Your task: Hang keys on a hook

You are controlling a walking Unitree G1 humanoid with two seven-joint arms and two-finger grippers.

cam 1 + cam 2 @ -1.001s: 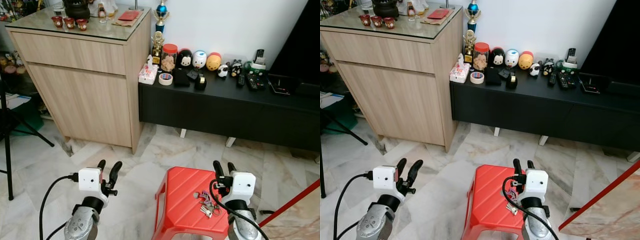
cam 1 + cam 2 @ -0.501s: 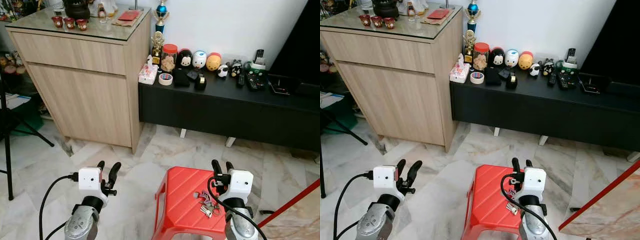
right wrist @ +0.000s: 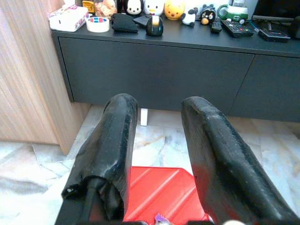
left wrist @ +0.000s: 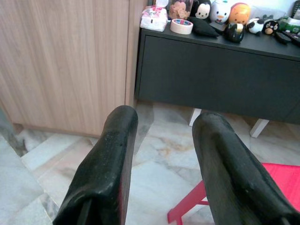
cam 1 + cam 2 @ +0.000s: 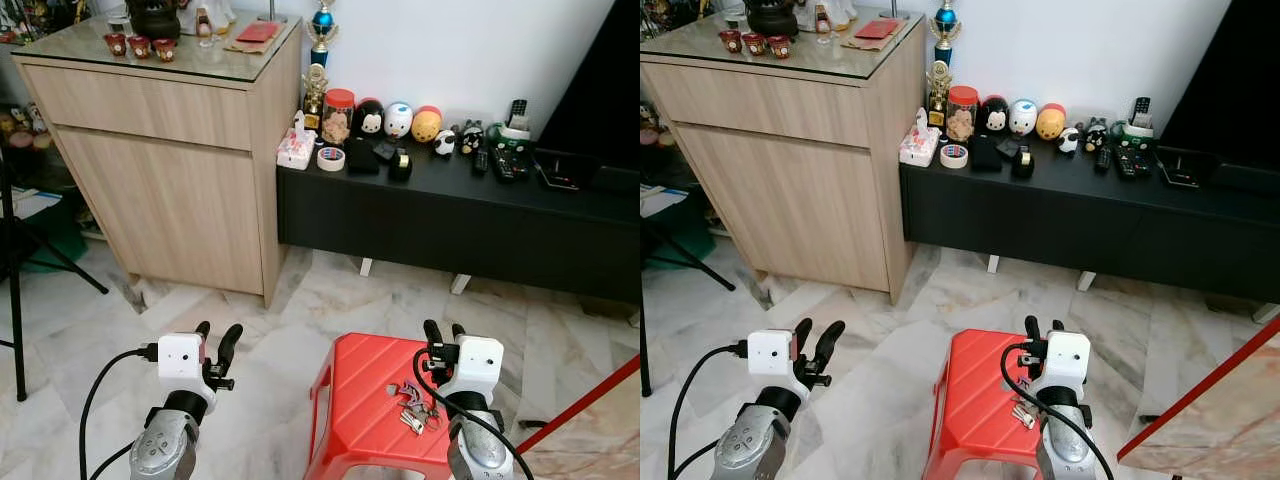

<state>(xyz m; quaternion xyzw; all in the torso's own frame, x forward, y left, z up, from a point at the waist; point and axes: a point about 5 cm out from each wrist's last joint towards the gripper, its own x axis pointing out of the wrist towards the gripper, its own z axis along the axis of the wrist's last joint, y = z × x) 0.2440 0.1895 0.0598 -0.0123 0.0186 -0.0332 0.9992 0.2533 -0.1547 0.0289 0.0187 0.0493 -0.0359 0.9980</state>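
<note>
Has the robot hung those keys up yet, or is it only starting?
Only starting. Nothing looks done: the keys lie on the red stool, untouched. The right gripper is raised beside them, jaws open and empty; the left gripper is open too. Grasping the keys, finding a hook and hanging them are all left.

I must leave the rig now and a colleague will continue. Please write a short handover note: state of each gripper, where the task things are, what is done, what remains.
Left gripper: open, holds nothing, raised over the marble floor left of the stool.
Right gripper: open, holds nothing, raised over the right part of the red plastic stool.
Keys: a bunch lying on the stool top, just left of the right wrist, not gripped.
Hook: I cannot find one in these views. Ahead are a wooden cabinet and a black low sideboard with small items.
Done: nothing yet; keys not picked up.
Left: grasp the keys, probably with the right gripper, find the hook, hang them.
</note>
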